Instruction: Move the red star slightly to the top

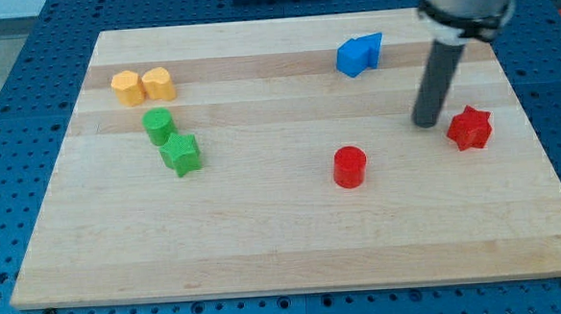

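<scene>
A: Where's the arm right now?

B: It comes in from the view's top right, the straight dark rod standing nearly upright, and my tip [428, 123] is planted on the pale wooden board [266, 244]. It's a bare rod end, nothing to open or close, and it's touching no block.

A: Block count?

B: Eight. Two yellow: a yellow rounded block [127, 88] and a second yellow block [157, 83], just beside each other at upper left. Two green: a green cylinder [158, 125] with a green star [180, 153] touching it just below. Two red and two blue blocks [359, 55] near the top edge.

A: And the reds?

B: A red cylinder [349, 166] sits mid-board. The red star [469, 127] lies by the board's right side, just beside my tip on the view's right, a small gap between them.
</scene>
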Robot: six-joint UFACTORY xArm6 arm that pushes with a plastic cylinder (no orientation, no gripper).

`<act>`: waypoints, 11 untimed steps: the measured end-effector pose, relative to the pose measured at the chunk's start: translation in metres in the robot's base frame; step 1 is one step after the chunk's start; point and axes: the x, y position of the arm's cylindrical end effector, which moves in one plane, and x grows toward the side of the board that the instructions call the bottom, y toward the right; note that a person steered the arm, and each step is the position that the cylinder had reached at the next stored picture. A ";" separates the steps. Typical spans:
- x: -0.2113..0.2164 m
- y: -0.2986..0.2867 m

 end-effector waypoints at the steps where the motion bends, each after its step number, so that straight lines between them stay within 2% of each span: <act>1: 0.016 -0.013; 2: 0.081 0.024; 3: 0.081 0.082; 4: 0.080 0.105; 6: 0.079 0.062; 7: 0.039 0.059; 8: 0.024 0.059; 10: 0.023 0.056; 11: 0.042 0.026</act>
